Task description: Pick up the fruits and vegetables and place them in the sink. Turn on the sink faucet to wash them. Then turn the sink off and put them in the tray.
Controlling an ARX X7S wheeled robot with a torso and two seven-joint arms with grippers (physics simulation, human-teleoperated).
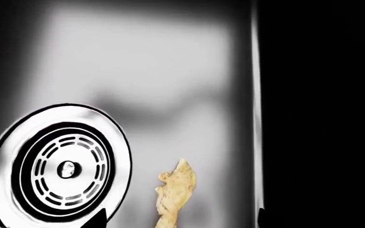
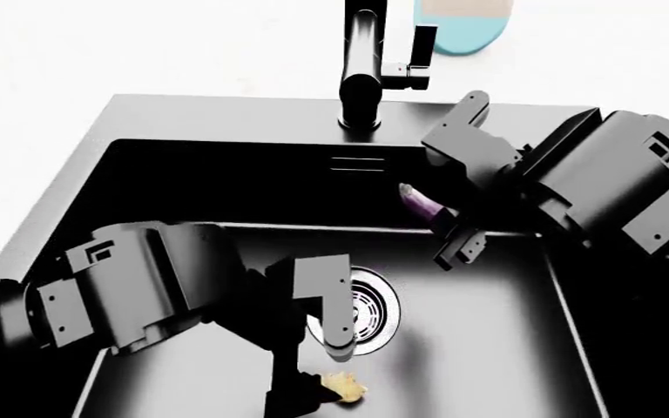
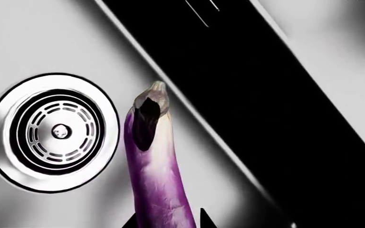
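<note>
Two pieces of produce are in play. The eggplant (image 3: 154, 180) is clamped between the fingers of the right gripper (image 2: 445, 228) and is held above the sink (image 2: 172, 117), toward the far wall of the basin and below the faucet (image 2: 361, 65). The ginger (image 2: 344, 388) already lies on the basin floor, just beside the drain strainer (image 1: 59, 166). The left gripper (image 2: 306, 387) is lowered right at the ginger, and its fingers are parted, not closed on the root.

The step in hand is judged to be the first one: the loading of the sink. What is called for next is a lowering of the eggplant toward the floor and a release, after which the faucet lever would need to be reached (it sits on the tap's side, behind the right arm).

The eggplant is glossy, smooth and slender, with a pale dry tip and a dark stem cap. The ginger is knobbly, matte and tan. The strainer is bright chrome with ringed slots, and the basin floor is dark and sheened.
</note>
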